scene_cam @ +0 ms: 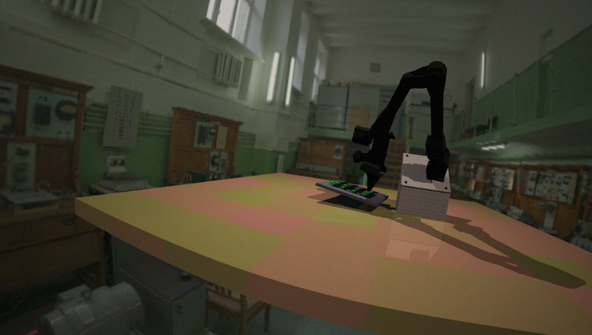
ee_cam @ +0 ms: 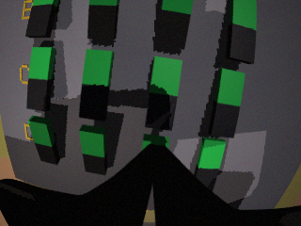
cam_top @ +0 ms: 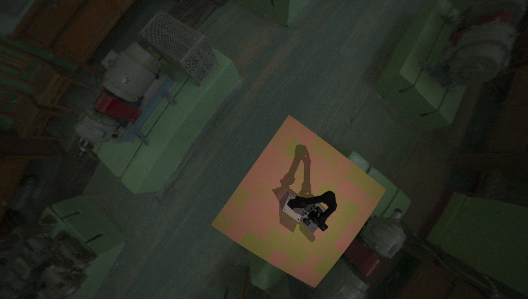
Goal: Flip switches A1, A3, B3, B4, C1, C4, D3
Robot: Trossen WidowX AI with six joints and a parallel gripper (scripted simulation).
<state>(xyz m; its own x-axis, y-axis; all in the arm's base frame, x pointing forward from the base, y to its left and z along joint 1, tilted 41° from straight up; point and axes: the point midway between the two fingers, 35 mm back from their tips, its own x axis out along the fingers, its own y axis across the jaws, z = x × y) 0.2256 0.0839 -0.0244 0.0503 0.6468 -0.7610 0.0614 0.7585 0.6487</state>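
Base box (cam_top: 291,213) (scene_cam: 419,203): pale, brushed, on the patchwork tabletop (cam_top: 259,185) (scene_cam: 186,248) (ee_cam: 4,165). Black arm (cam_top: 329,196) (scene_cam: 437,95) rises from it, bends over at the top and comes down over the switch panel (cam_top: 311,227) (scene_cam: 375,202) (ee_cam: 129,61).

Gripper (cam_top: 312,214) (scene_cam: 369,189) (ee_cam: 156,153) is closed, nothing between the fingers. Tips point down at the panel's arm-side end, at switch D3 (ee_cam: 148,140). They hide most of D3; contact or small gap, can't tell.

Panel sits in front of the base, tilted, arm-side end lower in the exterior view. Rockers are 2-tone, green and black.

Row D: D1 (ee_cam: 42,137) and D2 (ee_cam: 94,146) left of the tips in the wrist view, D4 (ee_cam: 210,157) to the right, its black end partly covered.

Row C next out: C1 (ee_cam: 40,77), C2 (ee_cam: 96,82), C3 (ee_cam: 165,91), C4 (ee_cam: 228,101), all 4 in view. Shadow falls across C2 and C3.

Row B beyond: B1 (ee_cam: 42,19), B2 (ee_cam: 102,21), B3 (ee_cam: 173,24), B4 (ee_cam: 243,30), cut by the frame top. Row A is outside the wrist view. Can't call A1 or A3.
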